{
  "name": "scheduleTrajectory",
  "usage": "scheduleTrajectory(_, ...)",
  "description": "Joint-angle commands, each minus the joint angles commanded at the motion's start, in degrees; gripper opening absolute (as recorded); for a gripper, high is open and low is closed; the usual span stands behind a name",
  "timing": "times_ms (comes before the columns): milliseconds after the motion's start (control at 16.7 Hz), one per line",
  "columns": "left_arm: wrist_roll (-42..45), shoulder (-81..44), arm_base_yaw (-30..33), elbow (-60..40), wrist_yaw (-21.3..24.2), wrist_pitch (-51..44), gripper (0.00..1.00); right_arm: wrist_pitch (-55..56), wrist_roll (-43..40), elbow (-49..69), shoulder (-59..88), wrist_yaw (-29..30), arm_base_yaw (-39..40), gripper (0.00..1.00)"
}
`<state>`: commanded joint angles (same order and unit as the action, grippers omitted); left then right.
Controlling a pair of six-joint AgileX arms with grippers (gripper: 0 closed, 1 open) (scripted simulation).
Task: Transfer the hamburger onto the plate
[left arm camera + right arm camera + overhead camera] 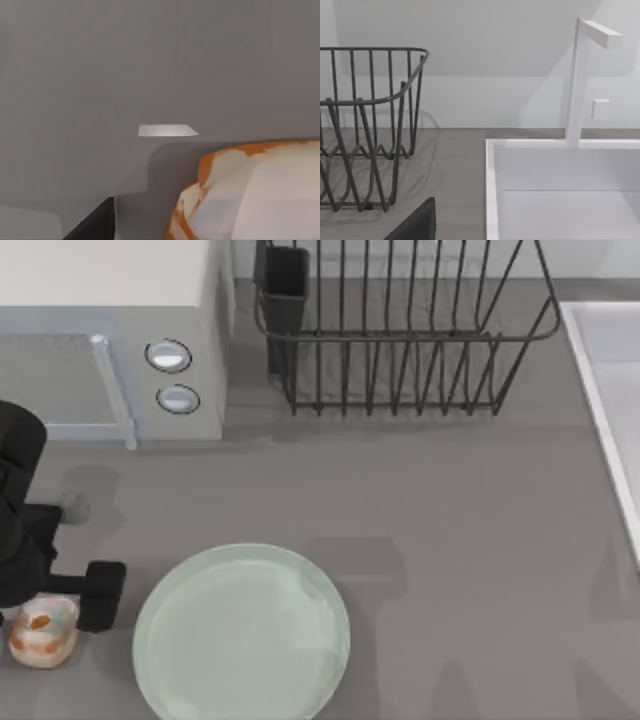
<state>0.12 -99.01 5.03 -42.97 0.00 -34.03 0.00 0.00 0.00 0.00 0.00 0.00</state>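
Close under my left wrist camera sits the hamburger (250,192), at the counter's (450,540) front left corner, just left of the plate (242,633) and not on it. Behind stand a microwave (110,335), wire dish rack (400,330) and sink (610,390), leaving open counter right of the plate. I see my left tool (60,605) over the hamburger, one dark finger (100,595) between it and the plate; whether it is clamped I cannot tell.

the plate (240,635) runs off the top view's lower edge. the left end effector (45,590) is cut by the left edge — its fingers' spread cannot be told. the hamburger (43,632) is partly covered by it, and in the left wrist view the hamburger (250,195) is cropped at two edges.
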Motion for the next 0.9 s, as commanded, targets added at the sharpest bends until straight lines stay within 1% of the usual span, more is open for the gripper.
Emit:
scheduleTrajectory(540,0.0,0.0,0.0,0.0,0.0,0.0,0.02,0.0,0.0,0.0,0.0,0.0,0.0,1.0)
scheduleTrajectory(600,0.0,0.0,0.0,0.0,0.0,0.0,0.0,0.0,0.0,0.0,0.0,0.0,0.0,1.0)
scheduleTrajectory(900,0.0,0.0,0.0,0.0,0.0,0.0,0.0,0.0,0.0,0.0,0.0,0.0,0.0,1.0)
